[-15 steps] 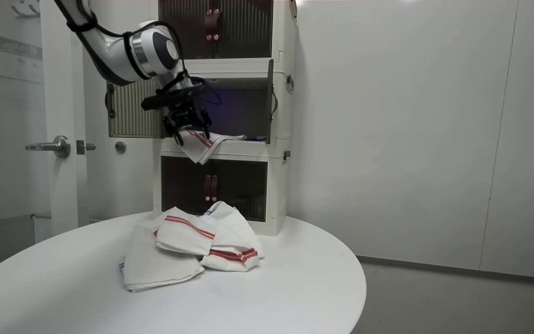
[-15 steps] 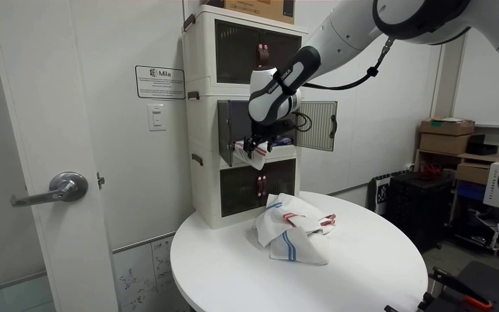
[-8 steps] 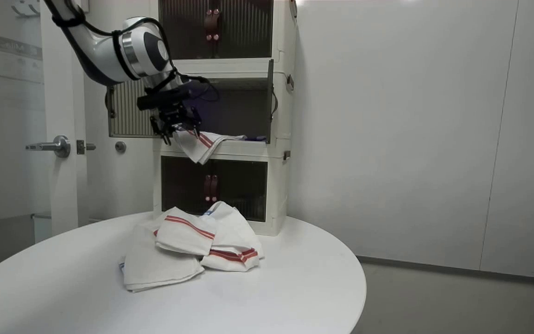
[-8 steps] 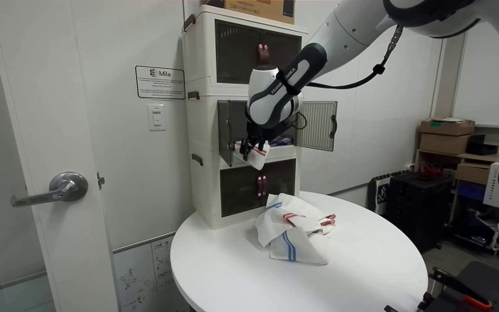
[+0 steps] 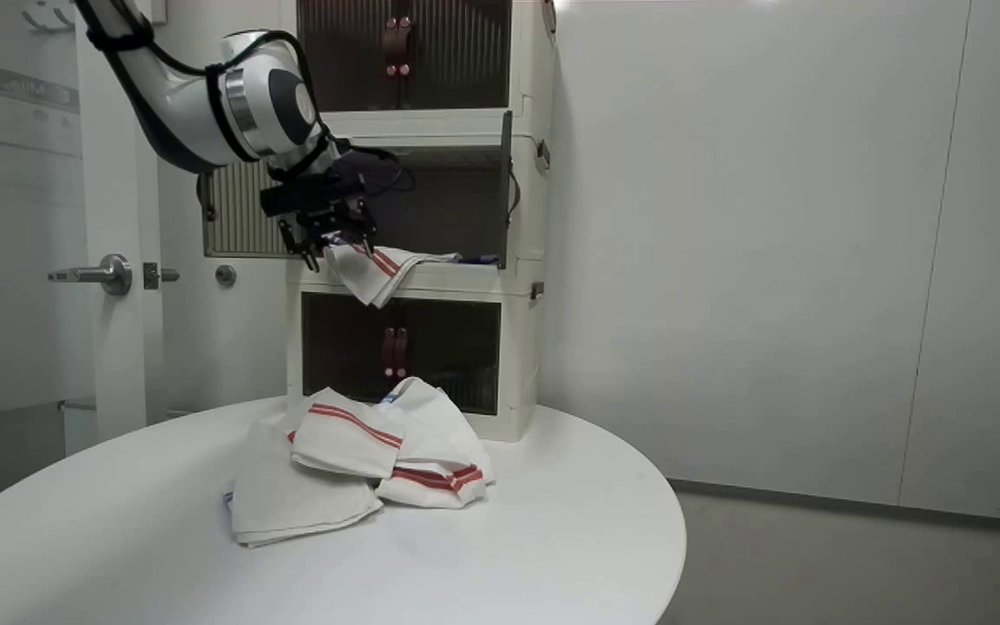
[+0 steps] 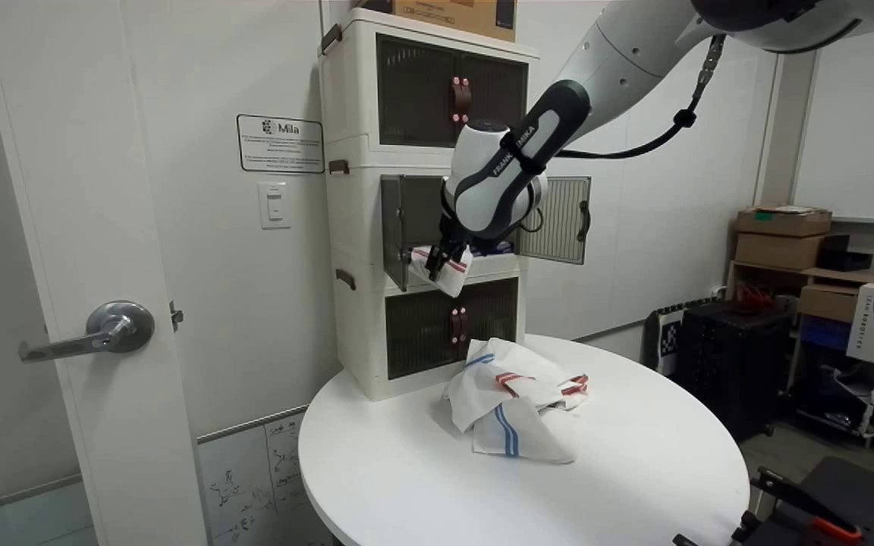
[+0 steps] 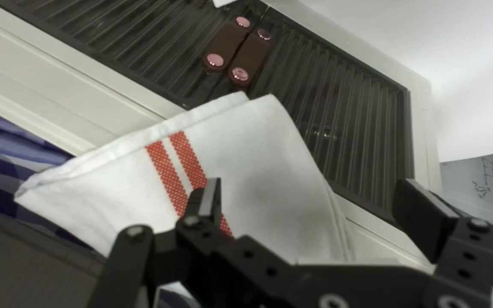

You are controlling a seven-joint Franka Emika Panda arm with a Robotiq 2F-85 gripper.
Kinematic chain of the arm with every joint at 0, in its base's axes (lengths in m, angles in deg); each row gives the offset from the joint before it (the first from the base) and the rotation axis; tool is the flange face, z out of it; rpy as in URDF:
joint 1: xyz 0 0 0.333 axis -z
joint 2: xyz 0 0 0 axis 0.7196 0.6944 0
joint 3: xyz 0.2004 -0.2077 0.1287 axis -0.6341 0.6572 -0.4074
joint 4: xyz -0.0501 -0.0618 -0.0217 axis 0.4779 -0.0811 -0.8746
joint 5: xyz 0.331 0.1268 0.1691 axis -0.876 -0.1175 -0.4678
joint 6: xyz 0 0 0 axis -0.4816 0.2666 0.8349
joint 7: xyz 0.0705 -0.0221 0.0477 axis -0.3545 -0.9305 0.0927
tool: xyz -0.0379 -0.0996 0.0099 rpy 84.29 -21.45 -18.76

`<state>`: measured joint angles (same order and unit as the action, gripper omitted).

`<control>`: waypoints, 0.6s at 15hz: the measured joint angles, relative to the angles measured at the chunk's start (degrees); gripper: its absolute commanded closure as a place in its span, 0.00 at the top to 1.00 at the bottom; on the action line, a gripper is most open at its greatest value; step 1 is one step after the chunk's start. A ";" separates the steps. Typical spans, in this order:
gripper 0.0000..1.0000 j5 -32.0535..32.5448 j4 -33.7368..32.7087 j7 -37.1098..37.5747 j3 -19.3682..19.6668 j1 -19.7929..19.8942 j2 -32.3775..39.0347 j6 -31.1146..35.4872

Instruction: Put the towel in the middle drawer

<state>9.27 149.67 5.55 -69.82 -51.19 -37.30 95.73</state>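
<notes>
A white towel with red stripes [image 5: 365, 285] lies folded on the front edge of the middle compartment [image 5: 457, 195], one corner hanging over the lower doors; it also shows in both exterior views [image 6: 451, 282] and the wrist view [image 7: 263, 154]. My gripper [image 5: 341, 253] is open and empty at the towel's left part in that exterior view. In the wrist view the spread fingers [image 7: 308, 192] frame the towel's hanging part; one fingertip overlaps the red stripes and I cannot tell whether it touches. Both doors of the middle compartment [image 6: 423, 208] stand open.
Several white towels with red and blue stripes [image 5: 309, 495] lie heaped on the round white table [image 5: 552, 555]. A blue patterned cloth [image 7: 7, 147] lies inside the middle compartment. The open doors [image 6: 556, 220] jut out on both sides. The lower doors [image 5: 448, 356] are shut.
In an exterior view my open gripper has moved left and slightly toward the towel's edge, mostly in the first half second. The towel and the heap have not moved.
</notes>
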 measured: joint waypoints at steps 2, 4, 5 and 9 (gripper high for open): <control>1.00 1.68 1.12 3.46 3.25 -1.73 0.34 4.45; 1.00 2.64 1.64 7.15 6.35 -3.76 1.04 7.50; 1.00 2.69 1.70 8.60 7.69 -4.77 1.51 8.66; 0.75 2.69 1.72 13.26 12.14 -8.78 3.16 12.06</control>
<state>11.96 151.39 18.80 -57.68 -59.97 -34.14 107.79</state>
